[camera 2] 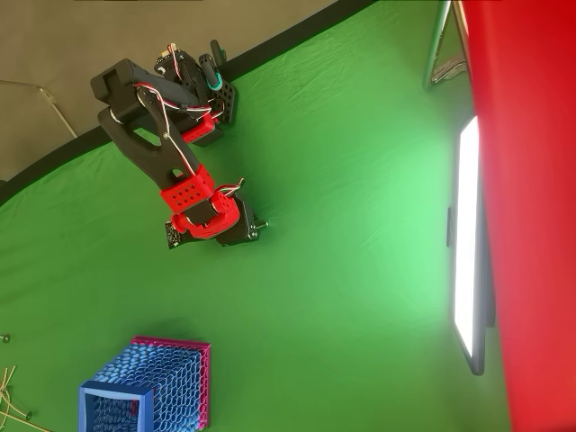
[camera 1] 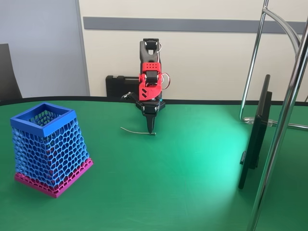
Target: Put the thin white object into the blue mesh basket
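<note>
Broad green desk (camera 1: pixel 192 192), edged in black along the back. Black-and-red arm (camera 1: pixel 150 72) at the far middle in the fixed view, folded steeply downward. Tapered blue mesh basket (camera 1: pixel 48 149) at the near left of the fixed view, upright on its magenta base, well apart from the arm; in the overhead view at the lower left (camera 2: pixel 153 387). Dark flat screen (camera 1: pixel 257 130) edge-on at the right, beside chrome stand tubing (camera 1: pixel 252 62). Claw (camera 1: pixel 150 129) pointing straight down, tips still slightly open, closing on the right end of the thin white object (camera 1: pixel 136 131). Strand lying on the desk, curving leftward from the tips toward the basket side, far outside the basket.
</note>
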Available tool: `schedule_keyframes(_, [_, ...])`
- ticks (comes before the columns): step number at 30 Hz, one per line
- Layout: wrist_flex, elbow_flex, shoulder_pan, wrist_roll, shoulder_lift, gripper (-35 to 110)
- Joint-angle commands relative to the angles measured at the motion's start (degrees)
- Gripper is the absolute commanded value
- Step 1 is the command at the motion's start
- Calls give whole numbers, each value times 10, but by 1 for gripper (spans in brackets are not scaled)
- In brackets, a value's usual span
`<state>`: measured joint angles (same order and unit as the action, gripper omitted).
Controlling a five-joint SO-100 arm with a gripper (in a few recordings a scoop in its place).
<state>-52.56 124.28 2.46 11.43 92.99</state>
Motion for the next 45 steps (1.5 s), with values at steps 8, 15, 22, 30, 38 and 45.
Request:
schedule_keyframes(8, [-11,-40,2,2,-25,14])
schedule_keyframes(15, [-22,-60,1,-2,-47,14])
schedule_keyframes(22, [-29,-73,1,-6,-62,13])
schedule_keyframes(30, [-37,-84,0,-10,-73,7])
schedule_keyframes(38, [-40,-89,-2,-11,-77,5])
schedule_keyframes(45, [-41,-91,3,-13,-69,3])
